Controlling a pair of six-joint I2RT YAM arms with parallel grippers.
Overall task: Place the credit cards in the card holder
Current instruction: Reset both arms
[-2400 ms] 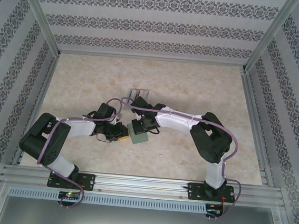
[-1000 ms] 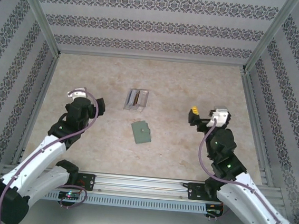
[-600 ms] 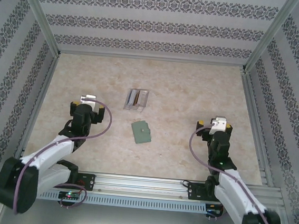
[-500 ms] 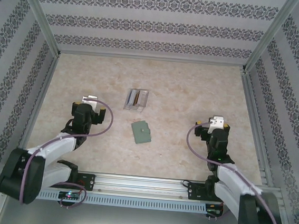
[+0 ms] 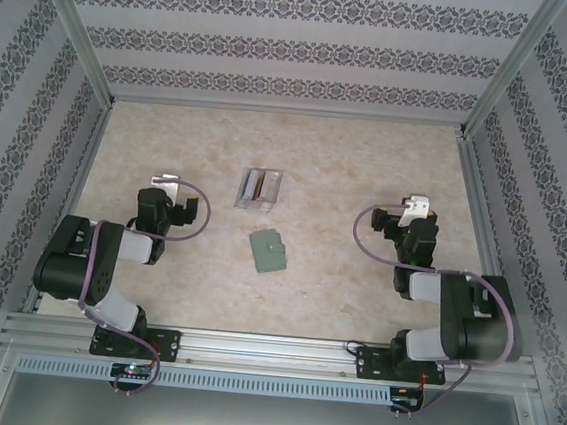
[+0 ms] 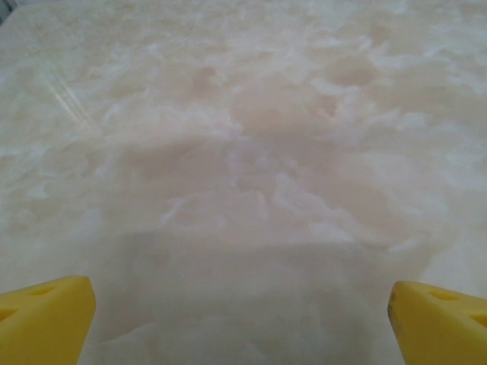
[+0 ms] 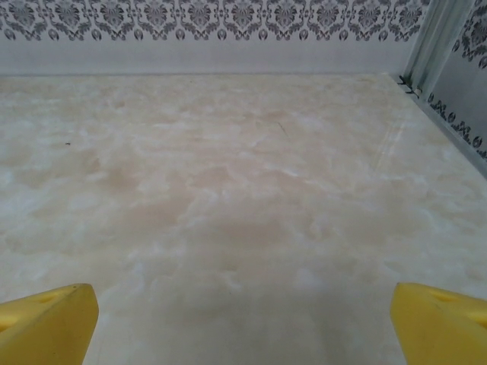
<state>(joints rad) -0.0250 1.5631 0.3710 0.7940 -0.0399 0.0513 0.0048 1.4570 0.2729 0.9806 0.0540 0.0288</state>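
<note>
Mid-table, just near-side of the clear rack (image 5: 260, 188), the card holder (image 5: 267, 251) lies flat, folded shut, nothing touching it. Credit cards: none loose that I can spot, can't tell if they're inside. Left gripper (image 6: 243, 319) & right gripper (image 7: 243, 323) both wide open, empty, well apart from it. Looks like the park step imo: fold arms w/o sweeping the card holder. Holder = soft grey-green rect; rack = rigid clear plastic, brownish stripes; table (image 5: 369, 160) = glossy marbled beige; yellow wedge pads (image 6: 46, 319).

One card holder (image 5: 267, 252), one striped clear rack (image 5: 259, 188), two pincers (left pincer (image 6: 243, 319), right pincer (image 7: 243, 319))
</note>
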